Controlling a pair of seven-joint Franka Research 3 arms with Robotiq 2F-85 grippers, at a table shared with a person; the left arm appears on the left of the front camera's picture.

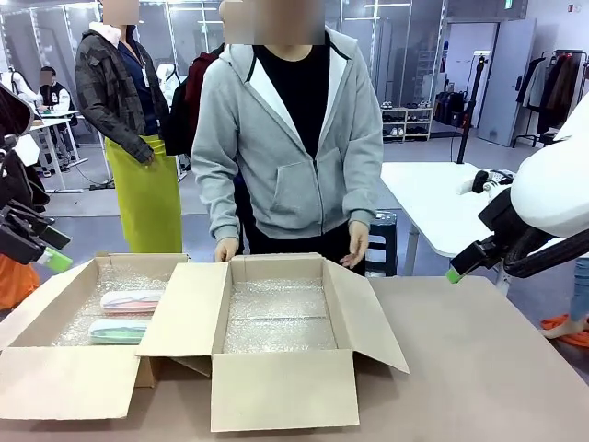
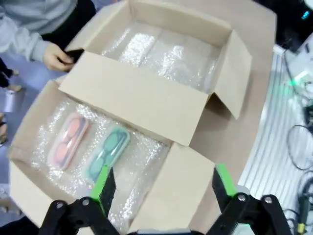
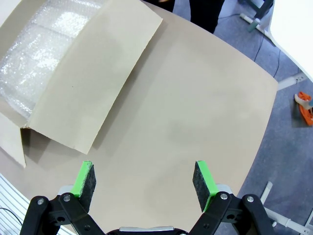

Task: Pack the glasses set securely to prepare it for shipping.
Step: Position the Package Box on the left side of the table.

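Note:
The glasses set lies in the left cardboard box (image 1: 55, 318) on bubble wrap: a pale pink case (image 1: 132, 300) (image 2: 68, 141) and a mint green case (image 1: 118, 330) (image 2: 107, 152), side by side. My left gripper (image 1: 51, 247) (image 2: 164, 183) hangs open high above that box's near end, holding nothing. At the right, well above the table, my right gripper (image 1: 456, 273) (image 3: 144, 180) is open over bare tabletop beside the middle box's flap (image 3: 93, 78).
A second open box (image 1: 276, 318) lined with bubble wrap stands in the middle. A person in a grey hoodie stands behind it, hands (image 1: 226, 249) (image 1: 354, 249) at its far edge. The brown table (image 1: 479, 359) is bare on the right. Another person stands at far left.

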